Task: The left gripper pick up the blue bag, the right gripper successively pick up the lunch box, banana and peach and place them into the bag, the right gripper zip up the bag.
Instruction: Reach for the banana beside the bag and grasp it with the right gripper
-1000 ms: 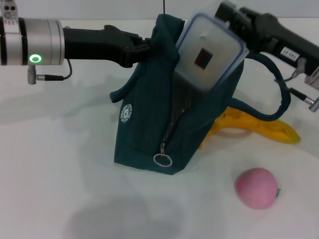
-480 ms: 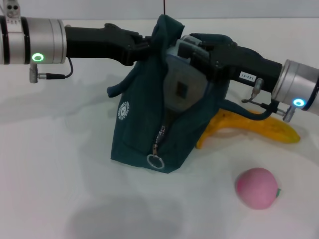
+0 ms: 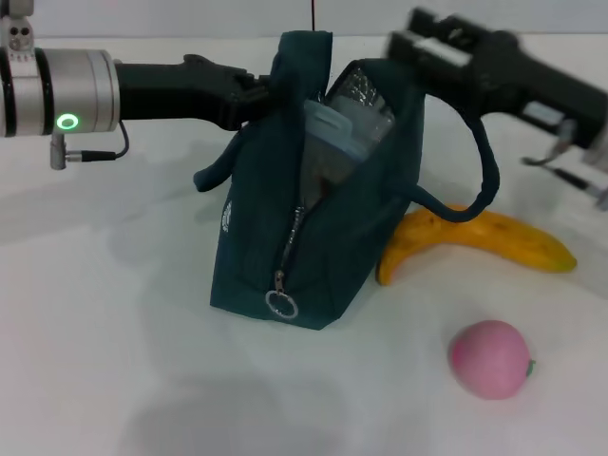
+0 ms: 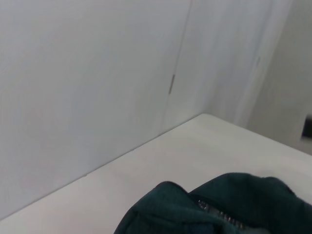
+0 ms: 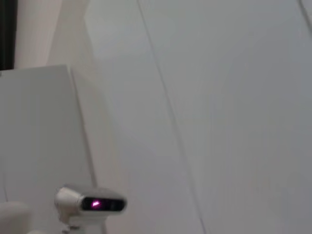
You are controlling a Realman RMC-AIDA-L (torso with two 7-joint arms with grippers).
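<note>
The blue bag (image 3: 252, 247) stands upright on the white table, its zipper open and the ring pull (image 3: 278, 304) hanging low at the front. My left gripper (image 3: 264, 93) is shut on the bag's top edge and holds it up; the bag's fabric also shows in the left wrist view (image 4: 219, 207). The lunch box (image 3: 344, 128) sits tilted inside the bag's opening, its upper part showing. My right gripper (image 3: 410, 40) is open just above and to the right of the bag's mouth, clear of the box. The banana (image 3: 503, 242) lies right of the bag. The peach (image 3: 489, 359) lies in front of the banana.
One bag handle (image 3: 483, 176) loops out to the right, under my right arm and over the banana's near end. The white table (image 3: 114, 361) stretches left and in front of the bag. The right wrist view shows a wall and a small grey device with a purple light (image 5: 92, 204).
My right gripper pushed the lunch box down into the bag, let go of it and pulled back up to the right. The bag has straightened up a little.
</note>
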